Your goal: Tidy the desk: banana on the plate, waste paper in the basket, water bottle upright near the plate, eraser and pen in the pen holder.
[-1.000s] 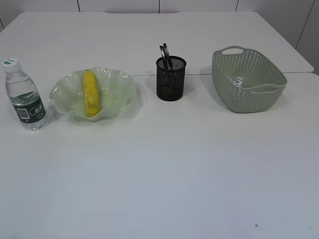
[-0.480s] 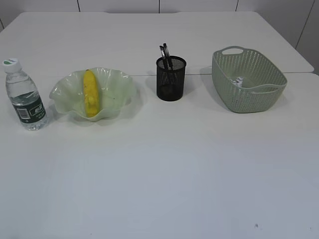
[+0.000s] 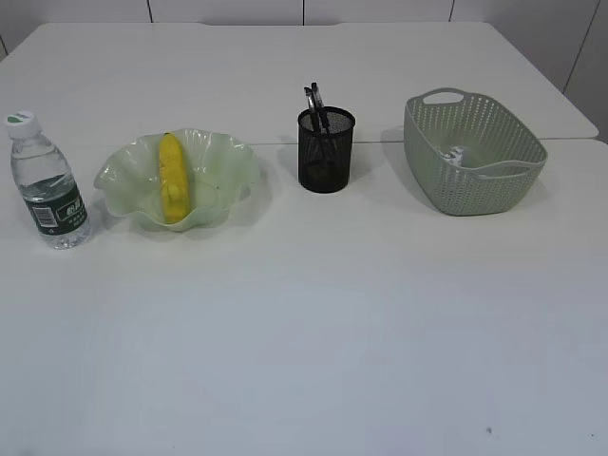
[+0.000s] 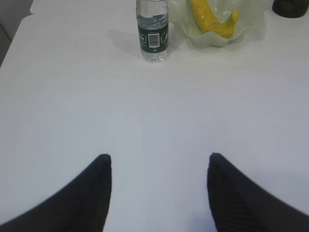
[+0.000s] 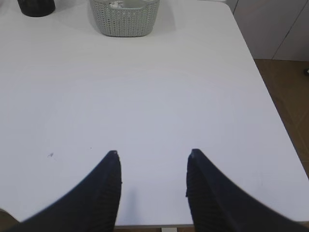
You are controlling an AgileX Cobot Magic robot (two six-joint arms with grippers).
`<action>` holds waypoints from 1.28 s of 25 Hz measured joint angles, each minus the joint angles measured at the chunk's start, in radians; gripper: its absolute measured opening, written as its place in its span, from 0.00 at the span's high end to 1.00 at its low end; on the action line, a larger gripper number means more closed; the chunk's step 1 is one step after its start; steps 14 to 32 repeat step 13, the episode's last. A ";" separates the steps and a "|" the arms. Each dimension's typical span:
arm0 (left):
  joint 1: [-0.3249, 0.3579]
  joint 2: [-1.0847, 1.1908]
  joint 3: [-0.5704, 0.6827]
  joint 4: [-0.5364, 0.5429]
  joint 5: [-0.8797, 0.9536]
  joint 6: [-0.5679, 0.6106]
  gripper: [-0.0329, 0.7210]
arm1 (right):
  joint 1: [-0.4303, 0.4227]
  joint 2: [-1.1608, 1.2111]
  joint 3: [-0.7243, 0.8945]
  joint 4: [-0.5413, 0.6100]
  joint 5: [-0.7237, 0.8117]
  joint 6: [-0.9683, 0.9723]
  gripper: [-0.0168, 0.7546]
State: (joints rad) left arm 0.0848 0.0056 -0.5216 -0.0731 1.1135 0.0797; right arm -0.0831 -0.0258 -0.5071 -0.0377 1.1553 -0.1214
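The left gripper (image 4: 158,162) hangs over bare white table (image 4: 96,111), its 2 dark fingers (image 4: 91,193) spread apart at the bottom of the frame with nothing between them. Far ahead, near the top edge, a water bottle (image 4: 153,34) stands upright, its cap cut off by the frame; its dark green label shows a white barcode. Just to its right sits a pale green, wavy-rimmed plate (image 4: 251,26) holding a yellow banana (image 4: 208,18) that lies slantwise. Bottle and plate stand close but apart. A dark object (image 4: 291,7) shows at the top right corner.
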 joint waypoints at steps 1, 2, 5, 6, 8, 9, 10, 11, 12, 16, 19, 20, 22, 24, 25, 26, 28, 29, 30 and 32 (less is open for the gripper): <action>0.000 0.000 0.000 0.000 0.000 0.000 0.37 | 0.000 0.000 0.000 0.000 0.000 0.000 0.54; 0.000 0.000 0.000 0.000 0.000 0.000 0.37 | 0.000 0.000 0.000 0.000 0.000 0.000 0.54; 0.000 0.000 0.000 0.000 0.000 0.000 0.37 | 0.000 0.000 0.000 0.000 0.000 0.000 0.54; 0.000 0.000 0.000 0.000 0.000 0.000 0.37 | 0.000 0.000 0.000 0.000 0.000 0.000 0.54; 0.000 0.000 0.000 0.000 0.000 0.000 0.37 | 0.000 0.000 0.000 0.000 0.000 0.000 0.54; 0.000 0.000 0.000 0.000 0.000 0.000 0.37 | 0.000 0.000 0.000 0.000 0.000 0.000 0.54; 0.000 0.000 0.000 0.000 0.000 0.000 0.37 | 0.000 0.000 0.000 0.000 0.000 0.000 0.54; 0.000 0.000 0.000 0.000 0.000 0.000 0.37 | 0.000 0.000 0.000 0.000 0.000 0.002 0.54; 0.000 0.000 0.000 0.000 0.000 0.000 0.37 | 0.000 0.000 0.000 0.000 0.000 0.002 0.54; 0.000 0.000 0.000 0.000 0.000 0.000 0.37 | 0.000 0.000 0.000 0.000 0.000 0.002 0.54; 0.000 0.000 0.000 0.000 0.000 0.000 0.37 | 0.000 0.000 0.000 0.000 0.000 0.002 0.54; 0.000 0.000 0.000 0.000 0.000 0.000 0.37 | 0.000 0.000 0.000 0.000 0.000 0.002 0.54; 0.000 0.000 0.000 0.000 0.000 0.000 0.37 | 0.000 0.000 0.000 0.000 0.000 0.002 0.54; 0.000 0.000 0.000 0.000 0.000 0.000 0.37 | 0.000 0.000 0.000 0.000 0.000 0.002 0.54; 0.000 0.000 0.000 0.000 0.000 0.000 0.37 | 0.000 0.000 0.000 0.000 0.000 0.002 0.54; 0.000 0.000 0.000 0.000 0.000 0.000 0.37 | 0.000 0.000 0.000 0.000 0.000 0.002 0.54; 0.000 0.000 0.000 0.000 0.000 0.000 0.37 | 0.000 0.000 0.000 0.000 0.000 0.002 0.54; 0.000 0.000 0.000 0.000 0.000 0.000 0.37 | 0.000 0.000 0.000 0.000 0.000 0.002 0.54; 0.000 0.000 0.000 0.000 0.000 0.000 0.37 | 0.000 0.000 0.000 0.000 0.000 0.002 0.54; 0.000 0.000 0.000 0.000 0.000 0.000 0.37 | 0.000 0.000 0.000 0.000 0.000 0.002 0.54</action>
